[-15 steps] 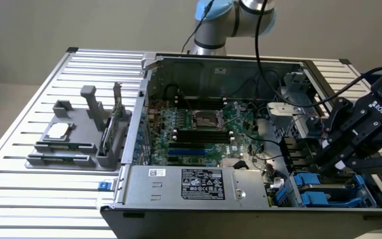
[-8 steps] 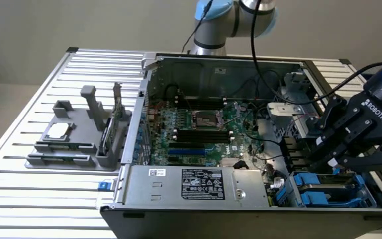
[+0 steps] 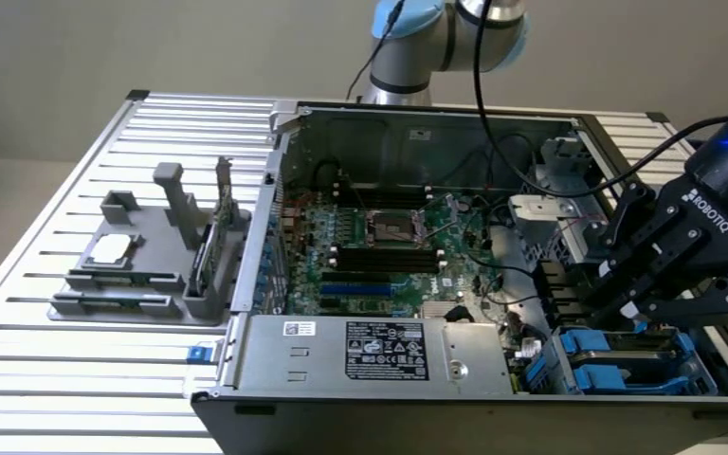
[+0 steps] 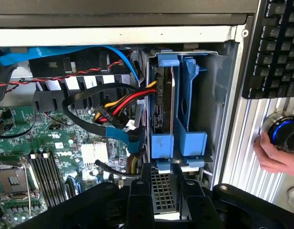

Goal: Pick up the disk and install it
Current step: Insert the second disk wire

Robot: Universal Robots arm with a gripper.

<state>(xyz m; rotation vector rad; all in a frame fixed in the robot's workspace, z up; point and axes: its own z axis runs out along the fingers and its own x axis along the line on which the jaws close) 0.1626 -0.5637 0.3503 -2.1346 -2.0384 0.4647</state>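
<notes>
Gripper over the drive bay, disk seated edge-on in its cage.

The gripper [image 4: 164,191] hangs just above the blue-railed bay with its fingers [image 4: 139,200] partly spread, gripping nothing visible. The disk [image 4: 161,102] stands in the cage, its blue carrier rails [image 4: 162,145] apparently guiding it. A person's hand [image 4: 273,155] rests on a lit knob [image 4: 286,130] beside the computer case [image 3: 338,403].

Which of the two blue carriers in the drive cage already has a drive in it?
The blue carrier on the motherboard side: a dark drive sits in it, cables plugged in. The carrier by the case wall looks empty.
</notes>
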